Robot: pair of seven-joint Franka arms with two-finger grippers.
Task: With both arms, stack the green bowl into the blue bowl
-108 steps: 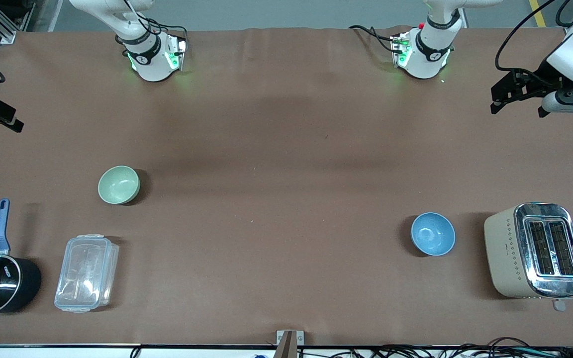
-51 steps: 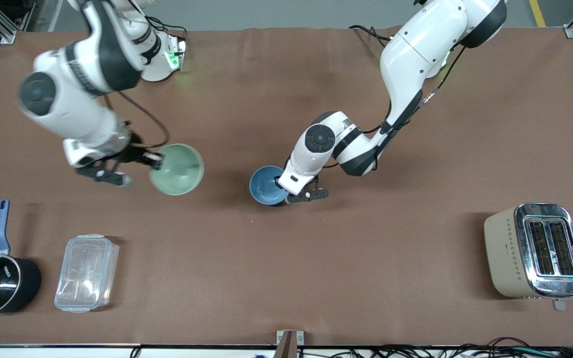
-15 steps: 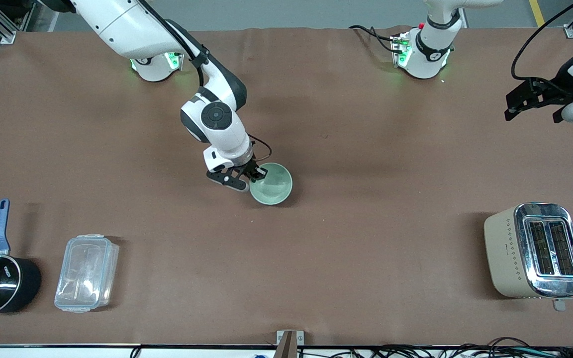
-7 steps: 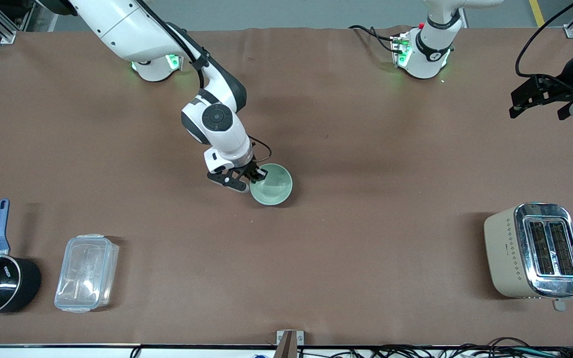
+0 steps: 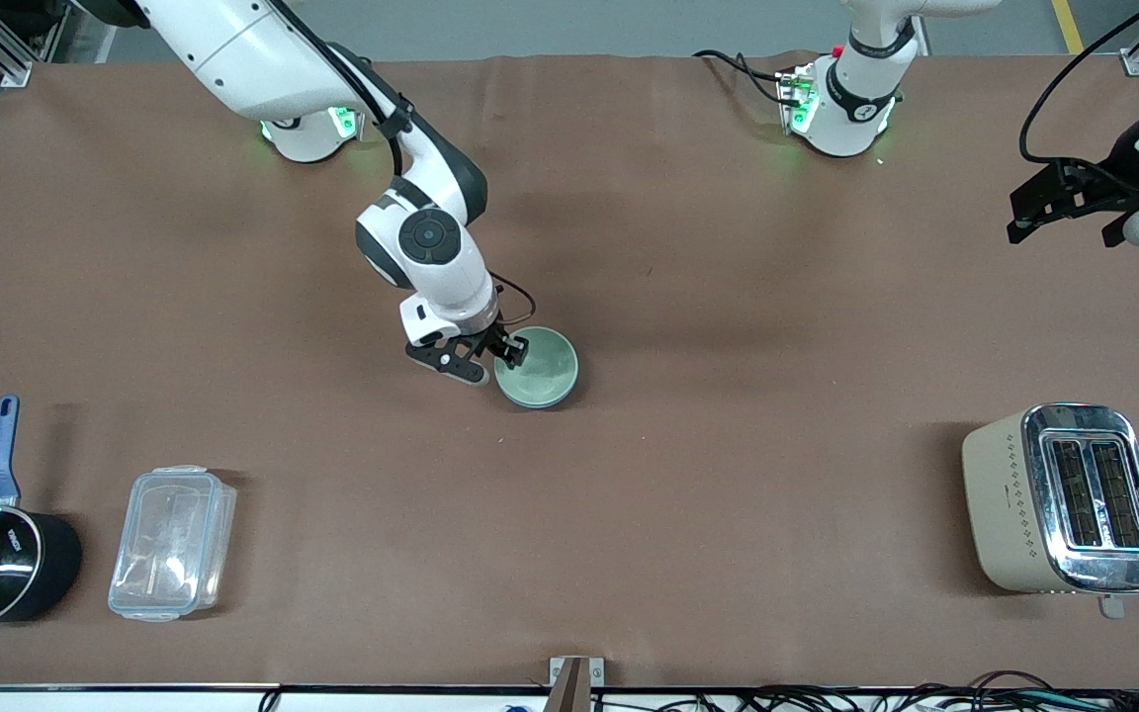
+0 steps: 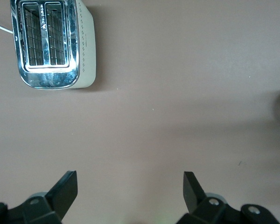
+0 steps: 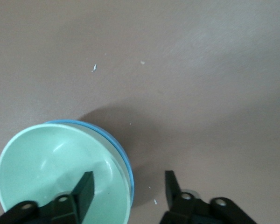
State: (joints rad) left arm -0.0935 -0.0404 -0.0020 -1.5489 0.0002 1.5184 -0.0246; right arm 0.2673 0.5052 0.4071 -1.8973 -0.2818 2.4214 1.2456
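green bowl [image 5: 536, 368] nested in the blue bowl [image 7: 122, 156] mid-table, just a blue rim peeking out underneath. right gripper [image 5: 483, 360] at the rim, fingers spread, one inside and one outside, not clamped on anything. left gripper [image 5: 1064, 203] parked up over the left arm's end of the table, wide open, empty.

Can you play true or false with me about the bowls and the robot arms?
1. The green bowl sits inside the blue bowl. True.
2. The right end effector is shut tight. False: it is open, straddling the green bowl's rim.
3. The left end effector holds the toaster. False: it is open and empty, waiting at the left arm's end of the table.
4. The saucepan stands beside a clear box. True.
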